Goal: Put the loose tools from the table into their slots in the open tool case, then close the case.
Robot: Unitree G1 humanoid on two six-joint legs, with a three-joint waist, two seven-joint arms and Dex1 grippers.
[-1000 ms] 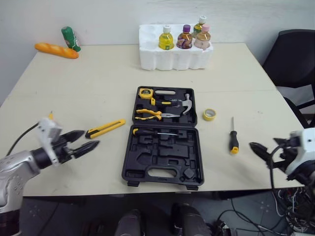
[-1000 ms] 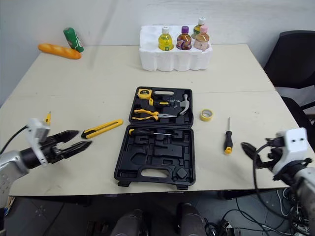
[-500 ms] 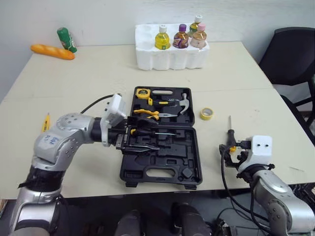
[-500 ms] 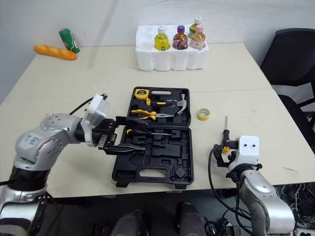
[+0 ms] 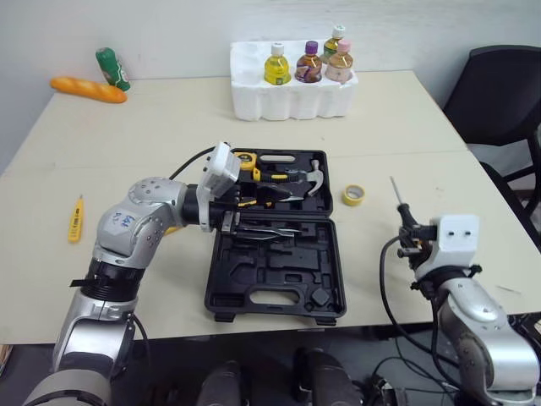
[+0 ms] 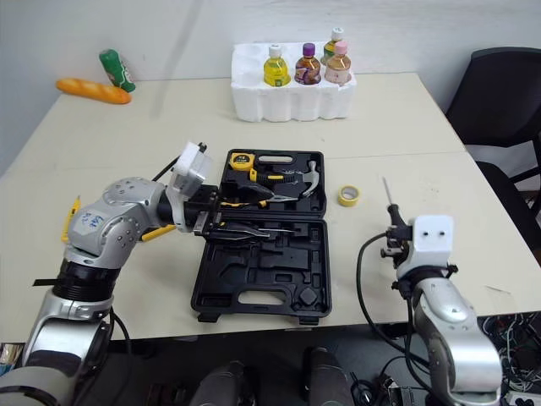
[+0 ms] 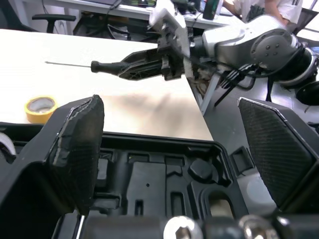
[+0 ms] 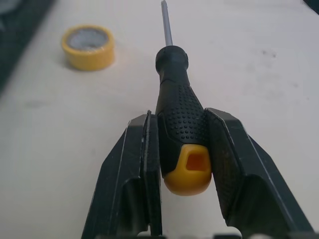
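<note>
The open black tool case (image 5: 275,279) lies mid-table, with a tape measure (image 5: 248,158), hammer (image 5: 314,176) and pliers (image 5: 254,200) in its far half. My left gripper (image 5: 283,211) hangs open over the case's middle, holding nothing. My right gripper (image 8: 184,124) is shut on the black-and-yellow handle of a loose screwdriver (image 5: 404,227) to the right of the case, close over the table, with the shaft pointing away from me. A yellow tape roll (image 5: 353,195) lies between the case and the screwdriver.
A yellow tester pen (image 5: 74,220) lies at the left. A yellow utility knife (image 6: 156,231) peeks out under my left arm. A foam tray of bottles (image 5: 292,93), a bread loaf (image 5: 89,87) and a green can (image 5: 112,68) stand at the back. A black chair (image 5: 499,93) is at the right.
My right gripper has come in from the table's edge and shut on the screwdriver. My left arm has swung from the table's left side to over the case, still open.
</note>
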